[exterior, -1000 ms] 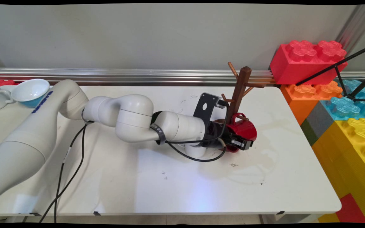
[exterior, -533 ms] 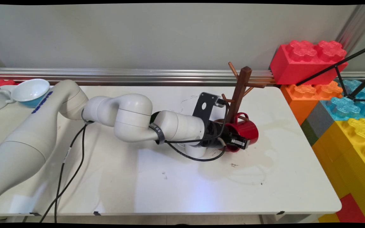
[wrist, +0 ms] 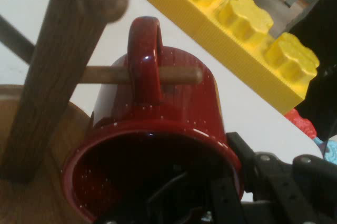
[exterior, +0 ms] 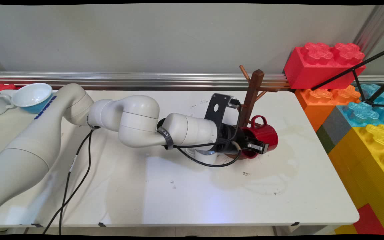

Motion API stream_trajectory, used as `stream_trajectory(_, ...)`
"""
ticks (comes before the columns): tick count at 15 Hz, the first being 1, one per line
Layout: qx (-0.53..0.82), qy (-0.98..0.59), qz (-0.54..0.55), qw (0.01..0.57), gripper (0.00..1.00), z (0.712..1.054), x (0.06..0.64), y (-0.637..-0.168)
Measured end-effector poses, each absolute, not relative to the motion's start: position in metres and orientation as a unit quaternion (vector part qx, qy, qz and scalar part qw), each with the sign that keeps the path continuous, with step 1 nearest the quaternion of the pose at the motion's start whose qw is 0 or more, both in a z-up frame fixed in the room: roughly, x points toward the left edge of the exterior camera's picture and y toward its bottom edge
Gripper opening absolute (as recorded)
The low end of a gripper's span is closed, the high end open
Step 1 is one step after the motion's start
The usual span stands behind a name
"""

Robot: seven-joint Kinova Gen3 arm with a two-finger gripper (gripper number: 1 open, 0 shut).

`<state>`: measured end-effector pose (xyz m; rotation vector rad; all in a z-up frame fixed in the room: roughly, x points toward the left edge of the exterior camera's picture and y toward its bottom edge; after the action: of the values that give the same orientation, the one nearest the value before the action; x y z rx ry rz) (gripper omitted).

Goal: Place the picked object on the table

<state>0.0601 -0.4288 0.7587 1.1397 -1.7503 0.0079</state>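
The black gripper (exterior: 258, 146) was pinched shut on the rim of the red mug (exterior: 263, 133), one finger inside it and one outside. The mug lay on its side beside the wooden mug tree (exterior: 252, 96). Its handle (wrist: 145, 58) was looped over a peg (wrist: 176, 75) of the tree, above the white table (exterior: 178, 186).

Glossy red ceramic mug (exterior: 262, 135) (wrist: 174, 124); dark brown wooden peg stand (exterior: 252, 91) (wrist: 47, 71); black hand (exterior: 257, 146); white tabletop (exterior: 178, 186).
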Motion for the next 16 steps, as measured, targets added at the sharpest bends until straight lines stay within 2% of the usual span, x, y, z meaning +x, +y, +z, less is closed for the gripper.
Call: stream_trajectory(16, 0.449, -0.733, -0.055, 0.507, 0.0, 0.788, 0.042, -0.386)
